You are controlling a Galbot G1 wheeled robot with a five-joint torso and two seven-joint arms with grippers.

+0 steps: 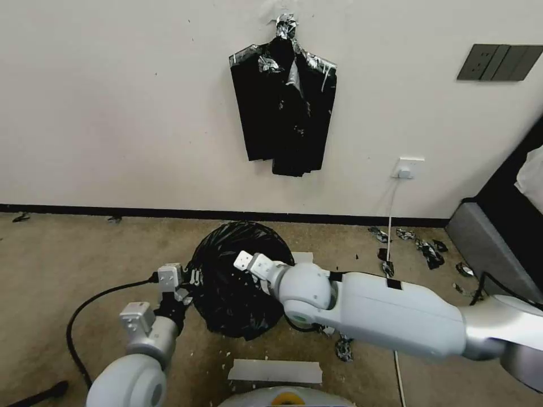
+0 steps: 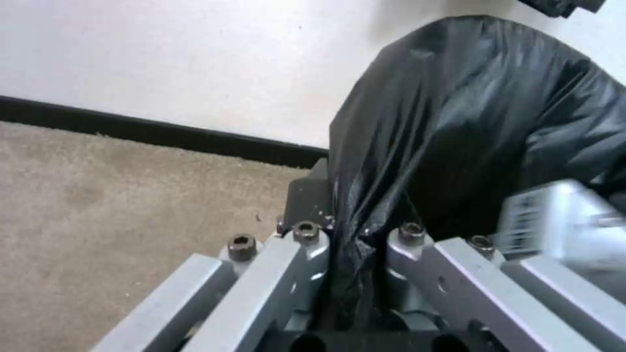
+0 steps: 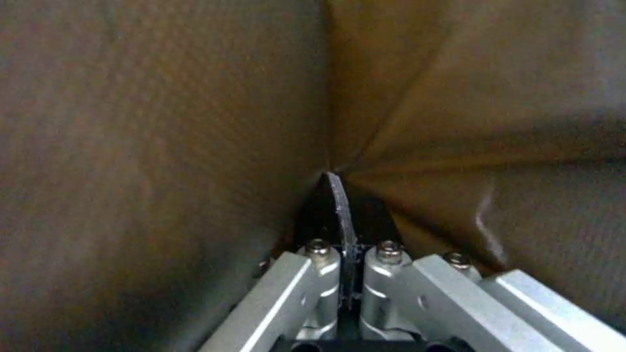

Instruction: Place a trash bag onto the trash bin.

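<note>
i keep my left gripper clamped on the trash bag point(image 1: 240, 282), shut right gripper point(image 3: 349, 254) pushing down inside it.

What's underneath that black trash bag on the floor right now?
The trash bag lies over the trash bin, the left pincer clamped on its edge and the right pincer pressing into it. Carpet surrounds it. Whatever sits beneath, the trash bin included, is covered.

We see smooth white-grey arm shells, a black band on the right forearm point(image 1: 394, 284), silver pincer links with dark hex screws point(image 2: 242, 241).
</note>
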